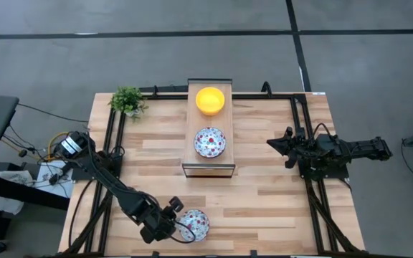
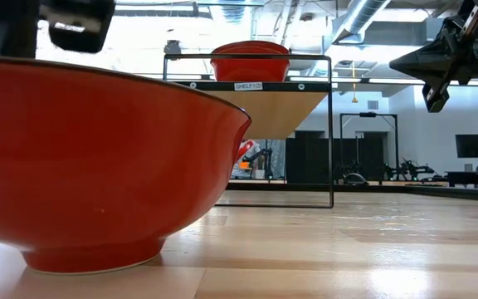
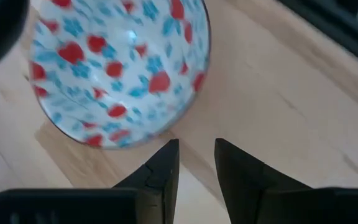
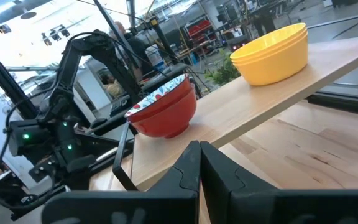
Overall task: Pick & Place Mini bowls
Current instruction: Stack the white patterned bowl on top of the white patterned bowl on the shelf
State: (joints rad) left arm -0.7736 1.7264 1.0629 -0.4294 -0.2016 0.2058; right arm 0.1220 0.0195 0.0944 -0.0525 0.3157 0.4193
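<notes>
From above, a wooden table (image 1: pixel 264 193) carries a small raised shelf (image 1: pixel 209 166) at its middle far side. On the shelf sit a stack of yellow bowls (image 1: pixel 210 100) at the far end and a stack of speckled bowls (image 1: pixel 210 142) at the near end, close together but not touching. A potted plant (image 1: pixel 127 100) stands at the far left corner. The left gripper (image 1: pixel 172 223) is down at the near edge, just left of a lone speckled bowl (image 1: pixel 193 224) that rests on the table; whether they touch cannot be told here. The right gripper (image 1: pixel 278 145) hangs at the right side, well apart from the shelf, pointing toward it.

From table height, the lone speckled bowl (image 2: pixel 98 166) fills the left of the picture, its red outside standing upright on the wood. Behind it the shelf (image 2: pixel 264 91) shows red-sided bowls on top. The right gripper (image 2: pixel 421 66) hangs high on the right, its fingers drawn together.

In the left wrist view, the lone speckled bowl (image 3: pixel 114 68) lies just ahead of the left gripper (image 3: pixel 196 152), whose fingers (image 3: pixel 163 168) stand a narrow gap apart with only bare wood between them, holding nothing.

In the right wrist view, the right gripper (image 4: pixel 199 152) is closed, fingers pressed together and empty. Beyond it the shelf (image 4: pixel 278 106) bears the speckled bowls (image 4: pixel 163 112) and the yellow bowls (image 4: pixel 272 53) side by side. The left arm (image 4: pixel 73 99) shows farther off.
</notes>
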